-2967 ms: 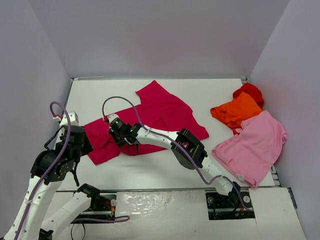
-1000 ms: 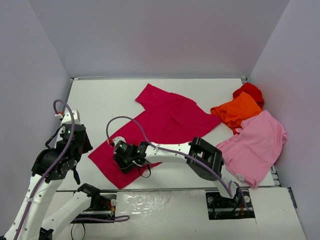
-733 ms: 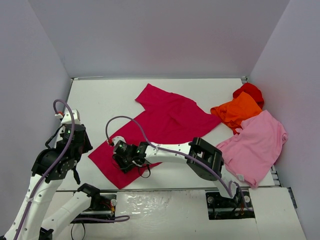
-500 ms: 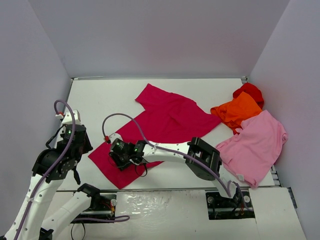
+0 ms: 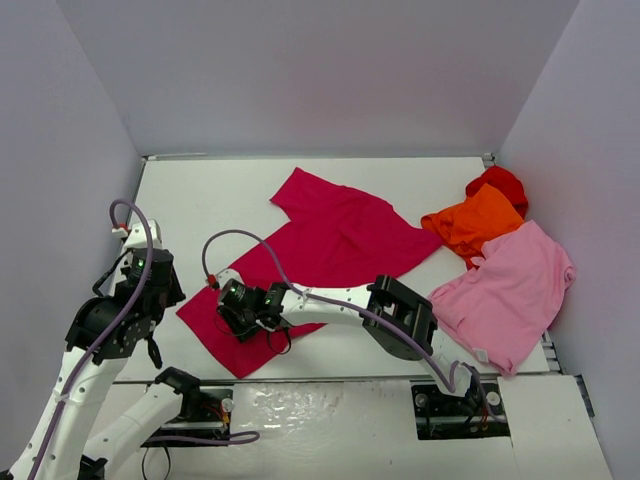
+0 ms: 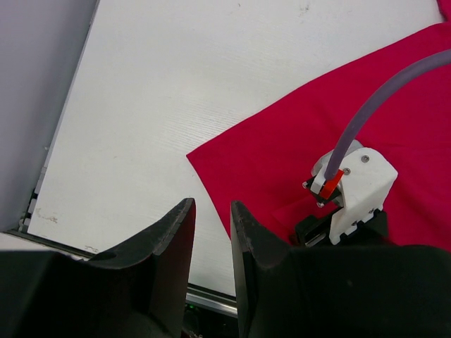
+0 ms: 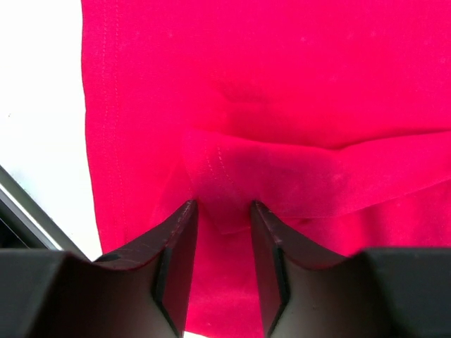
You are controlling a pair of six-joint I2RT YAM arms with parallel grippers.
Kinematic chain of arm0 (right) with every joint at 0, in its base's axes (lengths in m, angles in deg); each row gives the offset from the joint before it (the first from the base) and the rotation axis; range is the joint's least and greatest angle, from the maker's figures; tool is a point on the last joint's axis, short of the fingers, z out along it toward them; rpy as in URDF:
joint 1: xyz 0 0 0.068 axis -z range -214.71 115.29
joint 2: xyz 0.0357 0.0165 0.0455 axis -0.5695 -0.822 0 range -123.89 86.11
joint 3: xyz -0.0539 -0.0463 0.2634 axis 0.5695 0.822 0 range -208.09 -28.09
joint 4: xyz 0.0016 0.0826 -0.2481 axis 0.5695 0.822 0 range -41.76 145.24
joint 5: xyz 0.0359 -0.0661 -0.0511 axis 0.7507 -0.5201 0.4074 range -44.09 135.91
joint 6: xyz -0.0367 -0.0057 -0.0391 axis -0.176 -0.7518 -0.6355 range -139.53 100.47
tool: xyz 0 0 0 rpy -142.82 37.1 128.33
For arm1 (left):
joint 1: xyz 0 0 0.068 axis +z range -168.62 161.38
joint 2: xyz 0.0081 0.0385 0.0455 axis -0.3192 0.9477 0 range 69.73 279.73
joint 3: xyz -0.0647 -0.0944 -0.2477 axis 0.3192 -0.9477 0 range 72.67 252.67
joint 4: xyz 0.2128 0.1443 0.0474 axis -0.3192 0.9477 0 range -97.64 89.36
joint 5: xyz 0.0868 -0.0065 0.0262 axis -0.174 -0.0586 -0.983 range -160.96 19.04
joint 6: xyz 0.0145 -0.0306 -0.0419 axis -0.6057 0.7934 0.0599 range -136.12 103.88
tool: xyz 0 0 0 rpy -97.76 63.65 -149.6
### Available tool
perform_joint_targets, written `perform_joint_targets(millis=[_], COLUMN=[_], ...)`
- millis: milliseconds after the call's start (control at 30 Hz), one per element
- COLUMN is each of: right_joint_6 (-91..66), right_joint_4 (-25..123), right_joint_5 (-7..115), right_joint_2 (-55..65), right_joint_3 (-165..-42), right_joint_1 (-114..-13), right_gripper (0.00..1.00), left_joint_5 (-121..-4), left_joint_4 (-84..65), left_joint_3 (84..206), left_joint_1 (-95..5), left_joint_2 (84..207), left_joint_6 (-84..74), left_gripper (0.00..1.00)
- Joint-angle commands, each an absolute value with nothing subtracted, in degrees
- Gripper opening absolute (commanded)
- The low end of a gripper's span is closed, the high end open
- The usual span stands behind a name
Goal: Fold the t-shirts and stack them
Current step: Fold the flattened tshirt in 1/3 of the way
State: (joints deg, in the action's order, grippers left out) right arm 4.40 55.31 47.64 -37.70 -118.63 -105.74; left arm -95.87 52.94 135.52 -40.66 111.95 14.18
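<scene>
Right arm [image 5: 340, 298] stretched low and far left across the tabletop [image 5: 200, 200], wrist near the front-left. Right pincer [image 7: 222, 211] clenched on a raised fold of the crimson shirt [image 5: 340, 235], 2 fingers [image 7: 176, 260] flanking the fold. Crimson shirt spread flat mid-tabletop, near corner by the front edge. Left arm [image 5: 100, 325] bent and raised at the left edge, left pincer [image 6: 213, 208] pointing down above bare tabletop beside the shirt's corner, released, narrow slit, grasping nothing. Orange shirt [image 5: 478, 222], pink shirt [image 5: 510, 285], red shirt [image 5: 500, 183] heaped at right.
</scene>
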Motion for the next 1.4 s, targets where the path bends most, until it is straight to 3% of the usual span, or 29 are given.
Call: perform_joint_targets(millis=[0, 67, 100, 433, 700, 1067, 1367], right_joint_6=[3.6, 3.5, 3.5, 1.2, 1.7, 1.7, 2.4], right_joint_4=[54.4, 54.3, 54.4, 55.2, 55.4, 55.2, 55.2], right_joint_5=[44.7, 43.7, 43.5, 45.3, 55.0, 57.9, 57.7], right_joint_2=[-35.7, -35.3, -35.2, -33.8, -36.4, -36.4, -28.5], right_joint_3=[-120.2, -120.2, -120.3, -128.0, -135.9, -134.9, -126.5], right_joint_1=[-105.7, -105.7, -105.7, -105.8, -106.2, -108.6, -110.5], right_gripper=[0.22, 0.03, 0.0, 0.0, 0.0, 0.0, 0.0], left_joint_5=[-97.4, -97.4, -97.4, -97.3, -97.0, -97.0, -97.0], left_joint_4=[50.7, 50.7, 50.6, 50.5, 50.2, 50.1, 49.9], left_joint_3=[136.3, 136.3, 136.3, 135.8, 135.3, 135.2, 135.2], left_joint_1=[-40.3, -40.3, -40.3, -40.3, -40.3, -40.3, -40.3], left_joint_2=[112.9, 112.9, 112.9, 113.1, 112.9, 112.5, 112.5], left_joint_6=[13.4, 13.4, 13.4, 14.0, 14.3, 14.2, 14.0], left_gripper=[0.24, 0.24, 0.24, 0.24, 0.24, 0.24, 0.24])
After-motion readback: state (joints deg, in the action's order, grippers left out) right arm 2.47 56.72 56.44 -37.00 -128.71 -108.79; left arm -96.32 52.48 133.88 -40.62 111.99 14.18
